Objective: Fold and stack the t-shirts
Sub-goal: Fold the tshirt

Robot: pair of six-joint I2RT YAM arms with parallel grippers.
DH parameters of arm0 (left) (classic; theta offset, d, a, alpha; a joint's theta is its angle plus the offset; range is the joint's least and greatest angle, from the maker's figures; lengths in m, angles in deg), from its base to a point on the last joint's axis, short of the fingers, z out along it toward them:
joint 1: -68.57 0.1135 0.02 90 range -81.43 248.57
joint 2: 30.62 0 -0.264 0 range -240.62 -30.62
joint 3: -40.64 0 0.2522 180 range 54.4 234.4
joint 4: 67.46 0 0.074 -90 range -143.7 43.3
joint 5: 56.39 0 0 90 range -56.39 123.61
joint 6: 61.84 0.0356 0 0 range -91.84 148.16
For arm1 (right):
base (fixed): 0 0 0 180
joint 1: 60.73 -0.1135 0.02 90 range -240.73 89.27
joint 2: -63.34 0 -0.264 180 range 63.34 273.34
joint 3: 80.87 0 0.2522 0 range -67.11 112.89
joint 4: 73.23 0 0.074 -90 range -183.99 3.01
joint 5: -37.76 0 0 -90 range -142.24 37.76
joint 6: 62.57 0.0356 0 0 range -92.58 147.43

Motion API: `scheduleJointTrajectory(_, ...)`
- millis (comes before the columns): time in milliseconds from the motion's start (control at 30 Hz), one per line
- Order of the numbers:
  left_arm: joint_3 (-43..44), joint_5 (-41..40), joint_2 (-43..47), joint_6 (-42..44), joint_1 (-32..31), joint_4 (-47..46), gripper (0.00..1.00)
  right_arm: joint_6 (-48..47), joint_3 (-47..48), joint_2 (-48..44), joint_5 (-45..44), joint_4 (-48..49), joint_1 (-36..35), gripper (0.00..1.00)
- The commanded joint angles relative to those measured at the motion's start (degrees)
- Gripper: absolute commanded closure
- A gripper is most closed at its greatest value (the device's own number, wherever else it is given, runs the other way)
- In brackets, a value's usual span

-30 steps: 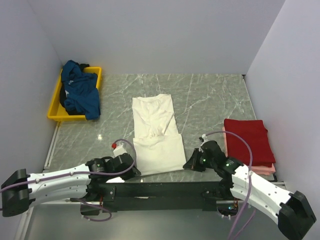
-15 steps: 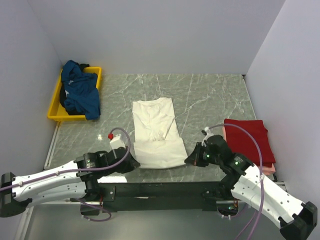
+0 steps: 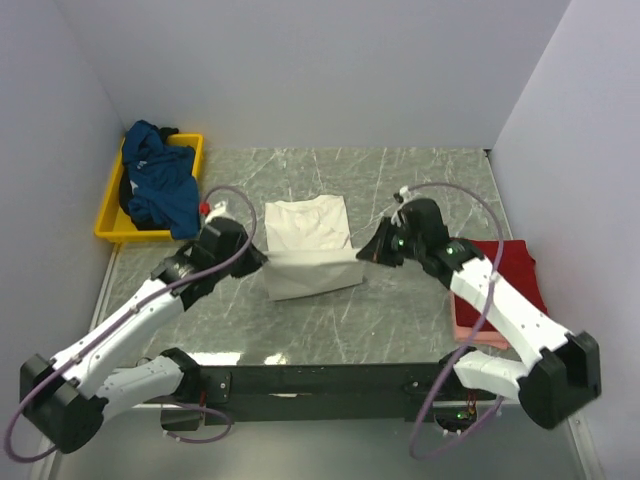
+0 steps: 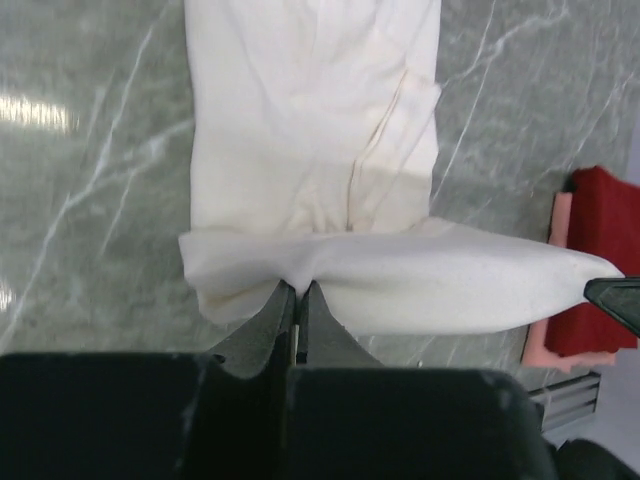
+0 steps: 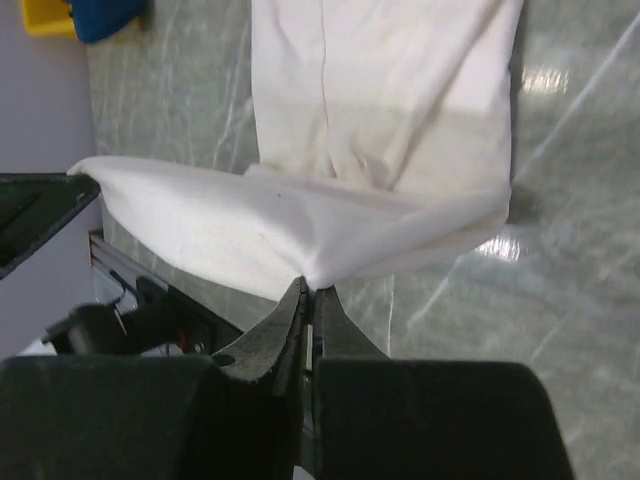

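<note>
The cream-white t-shirt [image 3: 308, 225] lies in the middle of the table, its near part lifted and carried over the rest [image 4: 310, 130] [image 5: 380, 90]. My left gripper [image 3: 262, 258] [image 4: 296, 288] is shut on the shirt's left hem corner. My right gripper [image 3: 364, 256] [image 5: 310, 287] is shut on the right hem corner. The hem hangs stretched between them above the table. The red t-shirt [image 3: 505, 275] lies folded on the pale pink t-shirt [image 3: 478, 330] at the right. The dark teal-blue t-shirt [image 3: 160, 185] is bunched in the tray.
A yellow plastic tray [image 3: 110, 232] stands at the far left against the wall. White walls close the table on the left, back and right. The black rail [image 3: 330, 380] carrying the arm bases runs along the near edge.
Both grippers have lifted the cream-white shirt's near hem and carried it away from the bases, over the shirt's far part. The shirt now looks about two thirds as long.
</note>
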Motion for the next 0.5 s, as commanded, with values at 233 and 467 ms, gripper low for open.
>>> scheduleJointTrajectory(233,14.65,15.58,-22.61,8.49,16.40,-12.77,1.00,-2.42,24.03,28.18,9.26,5.07,8.65,1.00)
scheduleJointTrajectory(467,25.56,21.99,-41.70,11.57,23.44,-16.37,1.00,-1.72,41.34,49.98,14.97,4.10,12.26,1.00)
